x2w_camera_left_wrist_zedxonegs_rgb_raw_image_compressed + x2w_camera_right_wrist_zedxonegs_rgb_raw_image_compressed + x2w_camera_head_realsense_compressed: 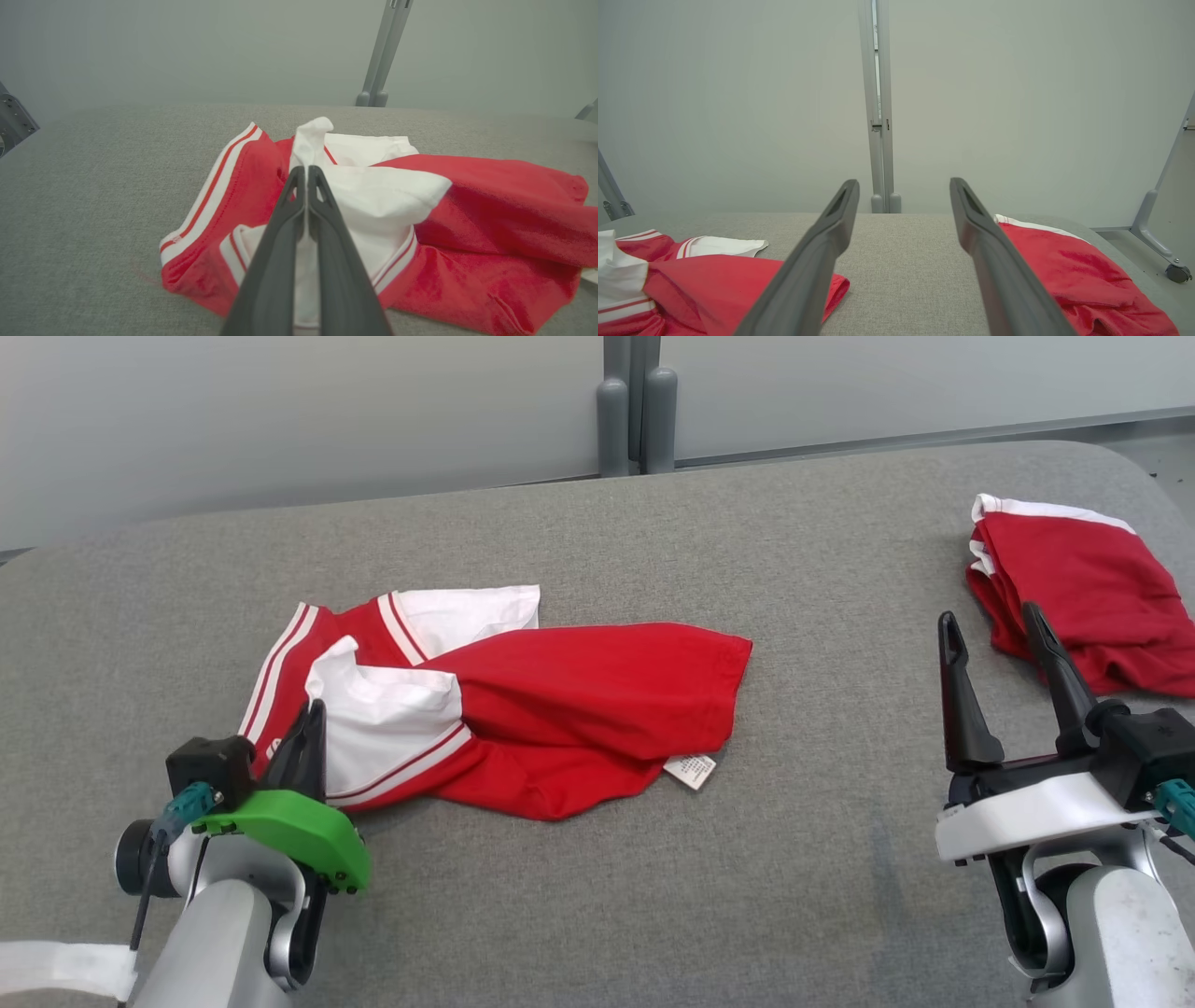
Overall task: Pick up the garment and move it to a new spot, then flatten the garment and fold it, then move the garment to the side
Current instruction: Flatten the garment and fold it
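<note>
1. In the head view, the left arm's pale forearm rises from the lower left corner. The left claw [315, 709] points up the frame at the lower left edge of the garment [579, 700].
2. The left claw's fingers are pressed together, clamped on a white sleeve [373, 191] of the garment. In the left wrist view, white cloth shows in the slit between the fingers and stands in a small peak just past the tips.
3. The right arm comes in at the lower right of the head view. The right claw [990, 614] has its fingers spread wide apart, holding nothing, above bare surface [560, 896].
4. The garment lies crumpled left of centre on the grey surface. It is red with white sleeves and striped trim, and a label [691, 771] sits at its lower right edge.
5. A folded cloth [1074, 579], red with white trim, lies at the upper right, and the frame's right edge cuts it off.
6. A green wrist cover [280, 831] and the left claw hide the garment's lower left corner. In the right wrist view, the garment [714, 280] is cut off at the lower left.
</note>
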`<state>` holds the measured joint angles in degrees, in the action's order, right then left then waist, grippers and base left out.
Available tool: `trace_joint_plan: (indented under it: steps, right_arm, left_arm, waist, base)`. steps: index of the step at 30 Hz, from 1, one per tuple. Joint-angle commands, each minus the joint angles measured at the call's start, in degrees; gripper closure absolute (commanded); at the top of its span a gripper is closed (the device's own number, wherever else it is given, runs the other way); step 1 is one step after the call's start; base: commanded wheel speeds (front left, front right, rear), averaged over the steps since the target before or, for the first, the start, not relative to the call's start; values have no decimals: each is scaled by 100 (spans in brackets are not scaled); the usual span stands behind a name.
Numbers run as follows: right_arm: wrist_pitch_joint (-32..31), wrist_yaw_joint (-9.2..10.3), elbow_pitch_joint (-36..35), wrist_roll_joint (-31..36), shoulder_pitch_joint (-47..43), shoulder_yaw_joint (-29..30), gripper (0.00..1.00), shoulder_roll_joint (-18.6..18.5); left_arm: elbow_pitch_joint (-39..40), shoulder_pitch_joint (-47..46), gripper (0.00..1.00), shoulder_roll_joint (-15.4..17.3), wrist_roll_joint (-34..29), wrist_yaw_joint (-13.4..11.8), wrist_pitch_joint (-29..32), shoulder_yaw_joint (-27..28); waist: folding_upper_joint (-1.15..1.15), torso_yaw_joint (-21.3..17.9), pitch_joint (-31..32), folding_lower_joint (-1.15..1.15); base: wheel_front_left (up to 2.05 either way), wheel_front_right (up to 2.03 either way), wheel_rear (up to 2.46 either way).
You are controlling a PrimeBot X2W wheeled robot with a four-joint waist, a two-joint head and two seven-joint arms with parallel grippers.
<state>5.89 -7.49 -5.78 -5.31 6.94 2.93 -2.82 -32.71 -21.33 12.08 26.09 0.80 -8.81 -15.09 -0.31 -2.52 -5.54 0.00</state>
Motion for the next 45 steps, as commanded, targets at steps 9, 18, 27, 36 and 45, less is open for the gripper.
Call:
trace_joint_plan:
  steps: [9,18,27,36,45]
  right_arm:
    - [28,0,60,-25,-111,41,0,-15]
    - [-8,0,280,-111,-313,74,0,-14]
    - [-8,0,579,-102,-297,65,0,-15]
    - [39,1,891,-83,-302,69,0,-15]
    - [-50,0,1055,-27,-380,70,0,-15]
  left_arm:
    - [1162,1094,100,333,120,11,-227,86]
    - [1698,2022,100,154,500,-309,-366,390]
    - [1245,2222,100,139,747,-493,-553,863]
    - [917,2306,0,14,823,-413,-633,1131]
    - [1917,2563,0,-133,429,-421,-632,1513]
  waist:
    - [31,194,118,0]
    - [31,332,215,0]
    - [31,292,250,0]
    - [31,339,315,0]
    - [31,543,430,0]
  base:
    - [0,0,0]
    - [0,0,0]
    - [0,0,0]
    - [0,0,0]
    - [0,0,0]
